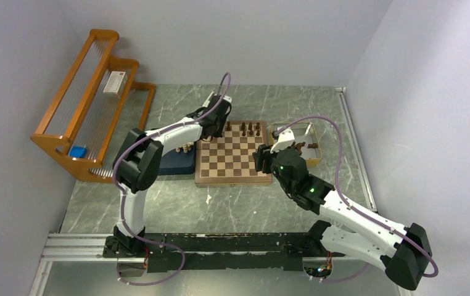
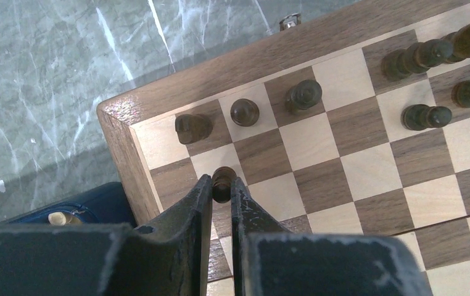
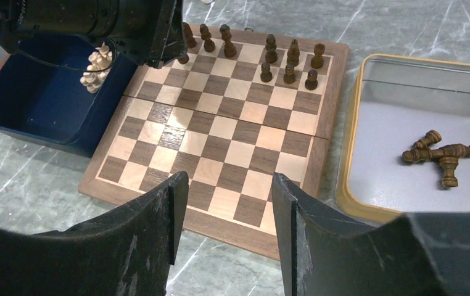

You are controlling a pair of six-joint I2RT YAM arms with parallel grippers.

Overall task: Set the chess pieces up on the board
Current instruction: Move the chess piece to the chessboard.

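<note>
The board (image 1: 235, 166) lies mid-table. Several dark pieces (image 1: 243, 129) stand on its two far rows; they also show in the right wrist view (image 3: 291, 58). My left gripper (image 2: 221, 180) is over the board's far left corner (image 2: 121, 142) and is shut on a dark pawn (image 2: 223, 174), held upright over a pale square in the second row. Three dark pieces (image 2: 245, 112) stand just beyond it in the far row. My right gripper (image 3: 229, 185) is open and empty above the board's near right edge (image 3: 220, 142). In the top view it (image 1: 262, 159) is by the board's right side.
A yellow tray (image 3: 350, 185) right of the board holds a few lying dark pieces (image 3: 442, 154). A dark blue tray (image 3: 35, 105) left of the board holds cream pieces (image 3: 97, 65). A wooden rack (image 1: 90, 105) stands at the far left.
</note>
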